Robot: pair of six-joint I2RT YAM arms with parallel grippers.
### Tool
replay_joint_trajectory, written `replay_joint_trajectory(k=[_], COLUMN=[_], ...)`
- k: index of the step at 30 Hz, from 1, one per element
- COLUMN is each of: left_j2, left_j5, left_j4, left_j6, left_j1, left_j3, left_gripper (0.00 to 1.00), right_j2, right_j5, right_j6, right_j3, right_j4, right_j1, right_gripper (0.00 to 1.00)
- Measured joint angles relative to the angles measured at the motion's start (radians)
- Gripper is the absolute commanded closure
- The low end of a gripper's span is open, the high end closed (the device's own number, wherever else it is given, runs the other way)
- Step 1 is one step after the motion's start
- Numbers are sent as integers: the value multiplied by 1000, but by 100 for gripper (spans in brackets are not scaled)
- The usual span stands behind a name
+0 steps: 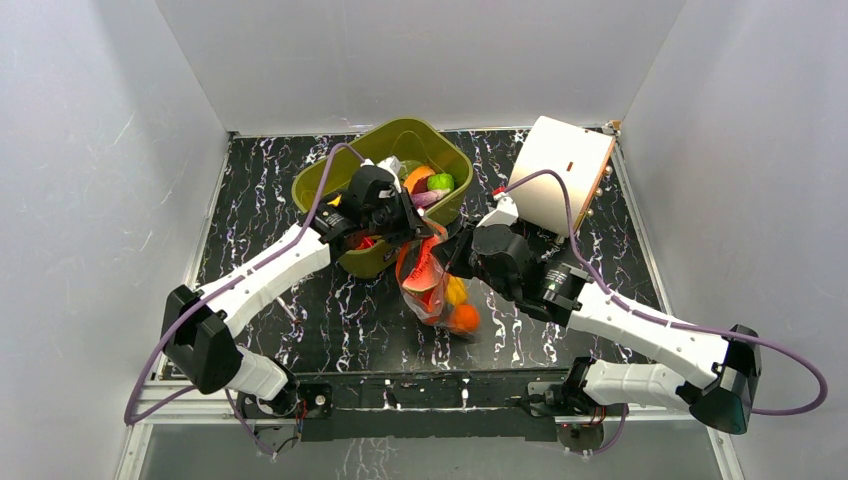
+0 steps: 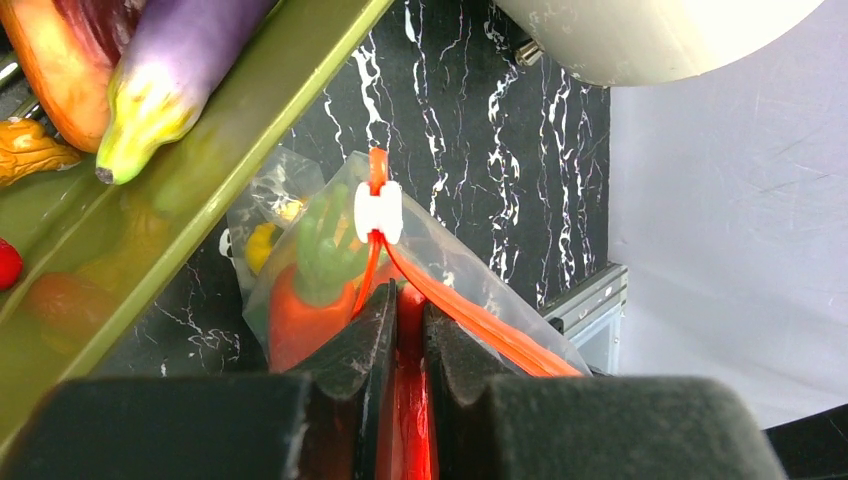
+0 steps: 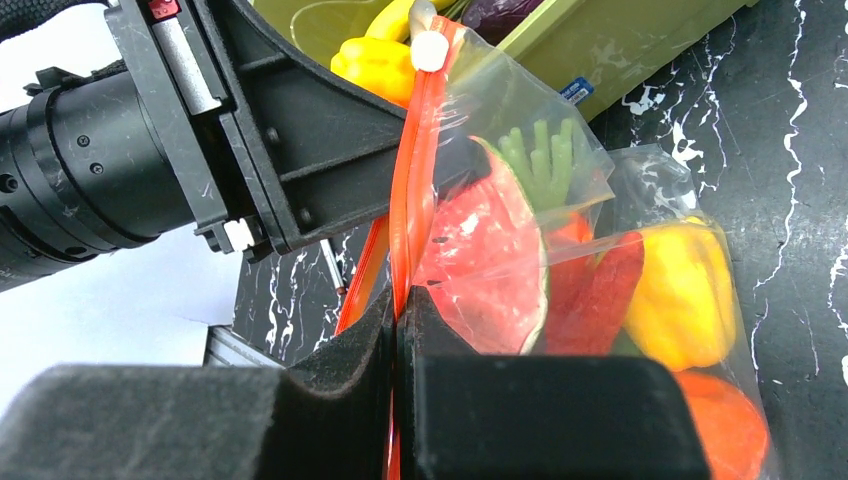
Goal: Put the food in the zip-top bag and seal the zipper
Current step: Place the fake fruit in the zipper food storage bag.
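The zip-top bag (image 1: 432, 290) hangs between both grippers in front of the tub, and food shows through it: a watermelon slice (image 3: 490, 260), a yellow pepper (image 3: 685, 290), a red chilli (image 3: 600, 295) and an orange ball (image 3: 725, 425). My left gripper (image 2: 405, 300) is shut on the red-orange zipper (image 2: 470, 315), just behind the white slider (image 2: 378, 212). My right gripper (image 3: 402, 300) is shut on the same zipper (image 3: 412, 190) lower down, and the slider (image 3: 430, 50) sits at the far end by the left gripper's black body (image 3: 290, 130). A carrot (image 2: 300, 315) presses against the bag wall.
The olive-green tub (image 1: 400, 135) stands behind the bag and still holds food, including a purple eggplant (image 2: 180, 70) against its rim (image 2: 230, 180). A rounded white bin stands at the back right. Grey walls close in three sides.
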Motion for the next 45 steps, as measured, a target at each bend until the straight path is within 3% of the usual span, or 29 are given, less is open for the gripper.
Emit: replay_joint_trajectory(k=[8,9,11,13,15,20,34,45], left_j2=[13,13,13,13,13,-4,-185,-135], left_j5=[-71,-77,-87,-87,-76,-35,-62,27], left_j4=[-11,-10,-10,-9,-2,13,-173,-190], left_j6=[1,1,2,4,-2,10,164,206], left_j1=[-26,-26,-26,-26,-26,-26,-26,-26], left_j3=[7,7,7,7,7,8,112,15], left_gripper=[99,95,75,62,52,40,44,50], right_j2=[7,7,7,7,7,-2,-129,-143], right_j5=[-2,-1,1,1,3,20,36,53], right_j6=[2,2,3,3,2,-8,-55,-71], right_j3=[0,0,0,0,0,0,-66,-67], right_j4=[5,5,4,5,5,3,0,-5], right_j1=[0,0,0,0,0,0,0,0], right_gripper=[100,100,100,100,100,100,100,100])
